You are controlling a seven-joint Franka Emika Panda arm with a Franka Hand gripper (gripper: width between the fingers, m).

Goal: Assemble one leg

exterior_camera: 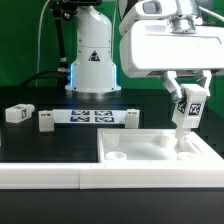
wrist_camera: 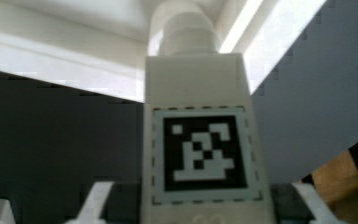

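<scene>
The gripper [exterior_camera: 189,96] is clamped on the leg [exterior_camera: 191,110], which hangs roughly upright beneath it. Its lower end is by the far edge of the white panel [exterior_camera: 140,152] directly below, and contact cannot be told. The arm reaches down from above. Dark bench [exterior_camera: 40,145] lies open to the exterior view's left of the gripper. The marker board [exterior_camera: 88,117] is well apart.

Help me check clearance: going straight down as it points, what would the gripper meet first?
Likely the white panel: the leg in the gripper would touch it first, though depth is unclear.
</scene>
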